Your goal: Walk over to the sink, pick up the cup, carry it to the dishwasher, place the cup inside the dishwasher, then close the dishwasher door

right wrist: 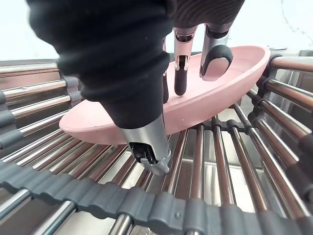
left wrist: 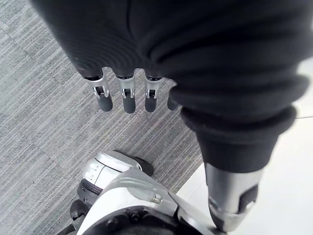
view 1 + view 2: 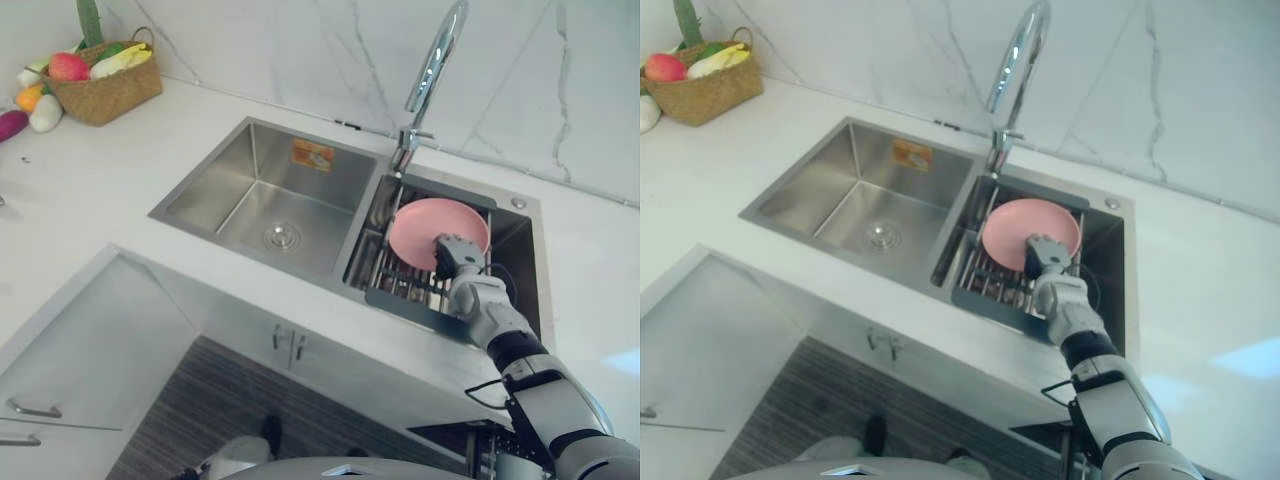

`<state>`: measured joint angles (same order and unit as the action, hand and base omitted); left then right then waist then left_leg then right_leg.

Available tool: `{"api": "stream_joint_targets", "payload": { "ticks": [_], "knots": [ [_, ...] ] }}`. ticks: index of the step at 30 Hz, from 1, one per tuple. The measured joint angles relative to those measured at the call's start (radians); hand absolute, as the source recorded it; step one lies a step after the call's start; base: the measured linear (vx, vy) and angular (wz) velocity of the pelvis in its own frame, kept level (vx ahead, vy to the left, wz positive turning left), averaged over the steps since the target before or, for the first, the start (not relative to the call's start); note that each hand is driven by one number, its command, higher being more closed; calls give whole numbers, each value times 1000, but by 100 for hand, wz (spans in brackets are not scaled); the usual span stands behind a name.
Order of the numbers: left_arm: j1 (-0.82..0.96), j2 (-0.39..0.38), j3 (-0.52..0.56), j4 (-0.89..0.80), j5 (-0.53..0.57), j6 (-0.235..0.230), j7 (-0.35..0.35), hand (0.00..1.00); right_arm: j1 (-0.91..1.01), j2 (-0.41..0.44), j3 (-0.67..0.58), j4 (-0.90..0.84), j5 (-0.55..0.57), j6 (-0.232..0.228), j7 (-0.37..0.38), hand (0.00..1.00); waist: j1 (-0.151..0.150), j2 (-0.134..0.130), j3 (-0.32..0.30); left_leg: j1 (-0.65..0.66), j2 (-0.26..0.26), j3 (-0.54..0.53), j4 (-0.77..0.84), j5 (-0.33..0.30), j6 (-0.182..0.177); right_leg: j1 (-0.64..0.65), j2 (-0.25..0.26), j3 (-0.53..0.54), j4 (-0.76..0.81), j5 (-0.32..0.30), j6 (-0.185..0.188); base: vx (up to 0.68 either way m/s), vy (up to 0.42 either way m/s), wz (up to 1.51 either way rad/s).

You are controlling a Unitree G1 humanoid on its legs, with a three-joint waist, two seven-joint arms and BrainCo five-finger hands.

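Note:
A shallow pink dish (image 3: 428, 224) lies tilted on a roll-up rack of steel bars (image 3: 398, 288) over the sink's right basin; no cup shows. My right hand (image 3: 456, 256) reaches down onto the dish from the near side. In the right wrist view its fingers (image 1: 215, 58) lie fairly straight over the rim and touch the inside of the pink dish (image 1: 230, 90). The thumb (image 1: 149, 155) hangs below the rim, apart from it. My left hand (image 2: 125, 96) hangs by my side above the grey floor, fingers straight and holding nothing.
The left basin (image 3: 258, 198) is bare steel with a drain. A tall chrome faucet (image 3: 432, 66) rises behind the rack. A wicker basket (image 3: 106, 88) of toy fruit and vegetables stands at the counter's far left. White cabinet fronts with handles (image 3: 34, 408) sit below the counter.

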<state>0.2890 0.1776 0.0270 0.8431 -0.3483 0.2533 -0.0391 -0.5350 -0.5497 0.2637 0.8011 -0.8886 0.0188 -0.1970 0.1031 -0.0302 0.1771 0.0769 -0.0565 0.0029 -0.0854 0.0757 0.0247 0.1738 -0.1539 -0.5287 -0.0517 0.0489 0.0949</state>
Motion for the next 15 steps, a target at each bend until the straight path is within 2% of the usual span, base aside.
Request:
{"api": "stream_joint_targets", "payload": {
  "ticks": [7, 10, 15],
  "knots": [
    [2, 1, 1, -1, 1, 0, -19, 0, 0, -51, 0, -8, 1, -57, -56, 100, -4, 10, 6, 0, 0, 1, 0, 0, 0, -1, 0, 2, 1, 0, 0, 0, 0, 0],
    [13, 0, 0, -8, 1, -1, -20, 0, 0, -85, 0, -49, 21, -73, -77, 100, -18, 14, 8, 0, 2, 6, 0, 0, 0, -5, 1, 9, 1, 1, 0, 1, 3, -9],
    [18, 0, -1, -6, 1, -1, -27, 0, 0, -164, -15, -125, 38, -109, -140, 100, -24, 19, 8, -4, 7, 24, 0, -4, -1, -20, 4, 31, 1, 5, -3, 5, 4, -11]
  ]
}}
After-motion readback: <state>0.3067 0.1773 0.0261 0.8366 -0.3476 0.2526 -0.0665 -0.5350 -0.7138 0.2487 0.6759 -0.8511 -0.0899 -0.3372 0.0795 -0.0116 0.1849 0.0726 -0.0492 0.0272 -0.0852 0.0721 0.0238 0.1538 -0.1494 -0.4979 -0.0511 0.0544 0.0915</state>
